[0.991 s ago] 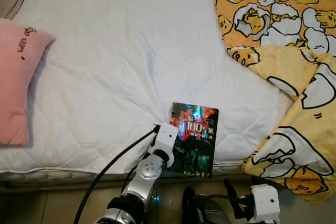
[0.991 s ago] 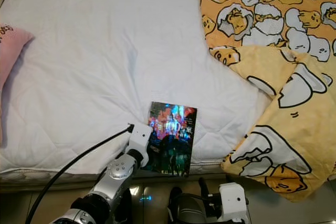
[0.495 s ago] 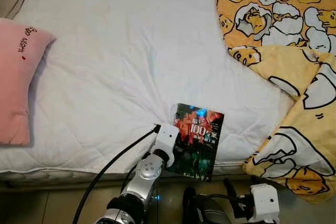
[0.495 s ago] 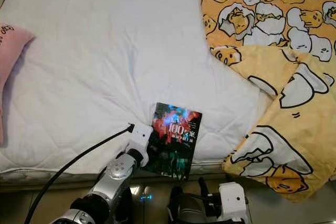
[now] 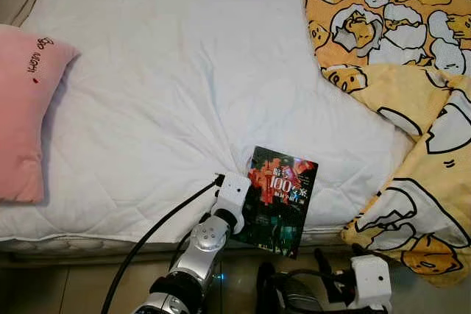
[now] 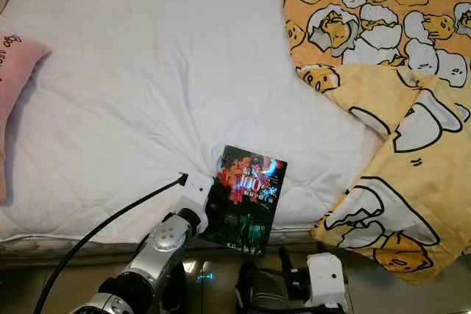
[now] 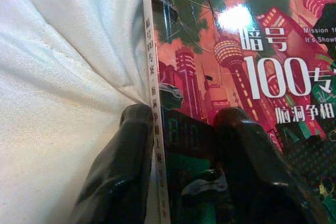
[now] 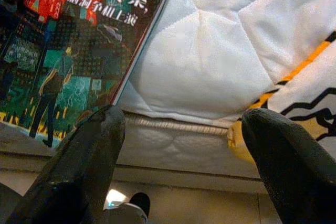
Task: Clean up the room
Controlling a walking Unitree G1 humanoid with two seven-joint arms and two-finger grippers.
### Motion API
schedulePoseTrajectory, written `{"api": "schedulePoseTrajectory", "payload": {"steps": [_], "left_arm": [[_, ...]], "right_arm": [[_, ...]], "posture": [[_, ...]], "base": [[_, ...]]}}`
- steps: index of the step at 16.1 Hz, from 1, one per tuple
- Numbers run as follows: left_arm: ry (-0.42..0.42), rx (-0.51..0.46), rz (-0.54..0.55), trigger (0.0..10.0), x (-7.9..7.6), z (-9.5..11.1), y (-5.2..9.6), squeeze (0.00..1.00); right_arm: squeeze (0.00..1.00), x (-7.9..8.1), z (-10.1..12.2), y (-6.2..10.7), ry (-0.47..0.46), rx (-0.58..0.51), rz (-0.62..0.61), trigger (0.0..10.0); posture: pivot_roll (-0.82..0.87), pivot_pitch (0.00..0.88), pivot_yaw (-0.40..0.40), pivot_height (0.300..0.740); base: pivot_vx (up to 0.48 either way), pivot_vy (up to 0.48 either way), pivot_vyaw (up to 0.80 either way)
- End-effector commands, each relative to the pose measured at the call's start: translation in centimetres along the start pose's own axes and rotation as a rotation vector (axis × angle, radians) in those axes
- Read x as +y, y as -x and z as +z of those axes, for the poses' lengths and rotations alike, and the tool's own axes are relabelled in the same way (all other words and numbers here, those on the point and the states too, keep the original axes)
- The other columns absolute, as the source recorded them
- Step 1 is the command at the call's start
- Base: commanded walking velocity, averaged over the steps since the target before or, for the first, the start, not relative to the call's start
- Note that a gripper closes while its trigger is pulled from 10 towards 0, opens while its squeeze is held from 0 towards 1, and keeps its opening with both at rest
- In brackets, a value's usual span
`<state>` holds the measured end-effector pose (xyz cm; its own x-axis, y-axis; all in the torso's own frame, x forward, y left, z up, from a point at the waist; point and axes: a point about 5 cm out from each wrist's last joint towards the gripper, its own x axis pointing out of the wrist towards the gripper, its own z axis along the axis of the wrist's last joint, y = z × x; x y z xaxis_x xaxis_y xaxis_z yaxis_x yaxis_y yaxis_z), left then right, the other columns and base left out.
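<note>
Head views, risk: the book (image 5: 278,198) is pinched along one edge only, at its spine side, and part of it overhangs the mattress (image 5: 184,71) edge; as a judgement, its weight could lever it out of the grip, or it could drop to the floor (image 5: 44,292) below.
Head views, risk cause: thin glossy cover, narrow bite, and the sheet bunched just beside the left gripper (image 5: 234,195), which may snag if cloth is caught along with the spine.
Head views, book: lies directly to the right of the left gripper, touching it, near the bed's front edge; yellow blanket (image 5: 412,108) is well off on the far side of the book from the gripper; pink pillow (image 5: 26,108) is well apart on the other side.
Head views, right arm: right gripper (image 6: 287,284) low, below the mattress edge, near the book's lower corner but apart from it.
Left wrist view, claw state: two black fingers (image 7: 118,177) clamped on the book's spine, one on the sheet side, one on the cover.
Left wrist view, book: cover runs forward from the fingers, white sheet pressed against the spine.
Right wrist view, claw state: fingers (image 8: 79,166) spread wide, holding nothing.
Right wrist view, book: ahead of one finger, apart from it; mattress side and blanket corner lie between the fingers.
</note>
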<state>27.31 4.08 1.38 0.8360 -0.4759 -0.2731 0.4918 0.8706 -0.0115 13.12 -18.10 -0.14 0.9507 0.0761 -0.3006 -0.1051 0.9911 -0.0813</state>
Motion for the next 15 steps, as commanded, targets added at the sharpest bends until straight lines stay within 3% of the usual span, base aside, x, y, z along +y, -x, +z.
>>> {"api": "schedulePoseTrajectory", "payload": {"steps": [1, 7, 12, 15], "left_arm": [[0.027, 0.063, -0.081, 0.0, -2.8, -1.4, 0.2, 0.00], [0.042, -0.019, 0.070, 0.0, -0.7, 0.4, -0.4, 0.00], [0.069, -0.239, 0.242, 0.0, 3.0, 6.8, -2.0, 0.00], [0.090, -0.326, 0.300, 0.0, 4.7, 9.5, -2.2, 0.00]], "right_arm": [[0.00, -0.2, -0.7, 0.5, 0.008, 0.042, -0.004, 10.0], [0.00, 0.0, -0.8, 0.5, 0.006, 0.047, 0.000, 10.0], [0.00, -0.2, -0.7, 0.2, 0.009, 0.043, 0.000, 10.0], [0.00, -0.2, -0.6, 0.0, 0.011, 0.041, 0.000, 10.0]], "posture": [[-0.10, 0.258, -0.048, 0.740], [-0.10, 0.267, -0.051, 0.740], [-0.09, 0.268, -0.053, 0.740], [-0.09, 0.264, -0.055, 0.740]], "base": [[0.000, 0.000, 0.00], [0.000, 0.000, 0.00], [0.000, 0.000, 0.00], [0.000, 0.000, 0.00]]}}
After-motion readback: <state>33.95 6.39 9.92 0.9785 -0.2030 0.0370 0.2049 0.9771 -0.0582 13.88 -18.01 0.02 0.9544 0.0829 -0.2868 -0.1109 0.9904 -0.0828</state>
